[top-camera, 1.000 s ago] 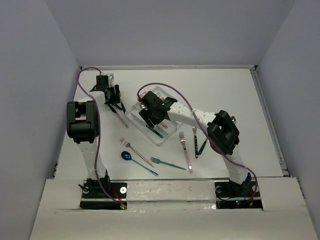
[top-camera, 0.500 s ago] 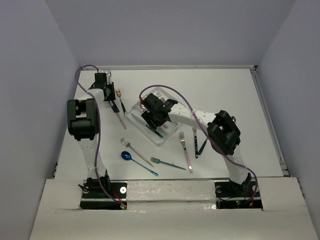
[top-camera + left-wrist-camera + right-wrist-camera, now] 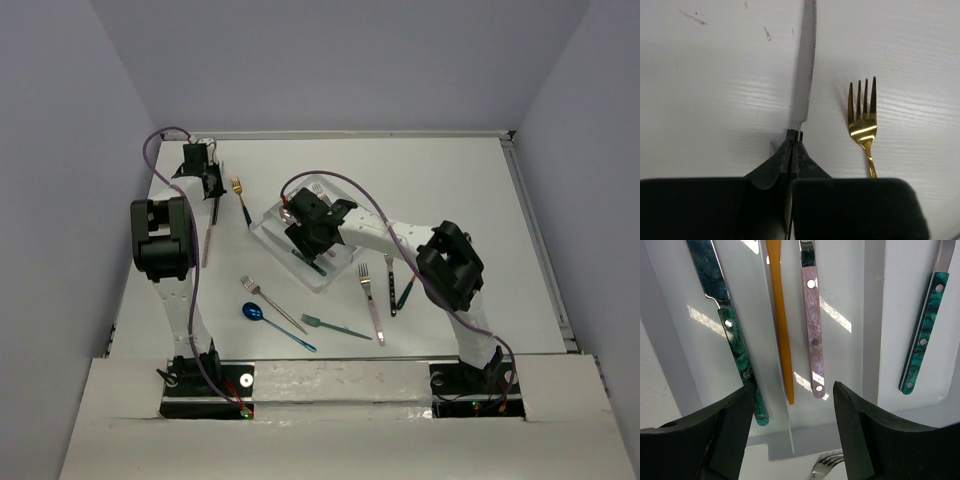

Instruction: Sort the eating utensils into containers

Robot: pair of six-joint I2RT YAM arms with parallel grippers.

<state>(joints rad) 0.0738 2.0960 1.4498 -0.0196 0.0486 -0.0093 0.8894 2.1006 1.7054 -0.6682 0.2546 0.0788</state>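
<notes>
My left gripper [image 3: 795, 134] is shut on a silver knife [image 3: 805, 75] just below its serrated blade, and the blade points away over the table. In the top view the left gripper [image 3: 205, 180] is at the far left, with the knife's black handle [image 3: 207, 238] trailing toward the near side. A gold fork [image 3: 863, 117] lies just right of the blade. My right gripper [image 3: 792, 390] hangs open over the white tray [image 3: 872, 315]. Below it lie a teal-handled knife [image 3: 737, 350], an orange handle [image 3: 781, 330] and a pink handle [image 3: 813, 335]. Another teal handle [image 3: 922, 340] rests in the adjoining compartment.
On the table in front of the tray [image 3: 262, 236] lie a silver fork [image 3: 270, 302], a blue spoon [image 3: 255, 312], a teal utensil [image 3: 335, 327], a pink-handled fork [image 3: 371, 300], a dark-handled fork [image 3: 390, 280] and a teal-handled piece [image 3: 405, 292].
The left gripper has shut on the knife and shifted slightly left and back; the knife has swung from slanting to pointing straight toward the near side. The right gripper has hardly moved.
</notes>
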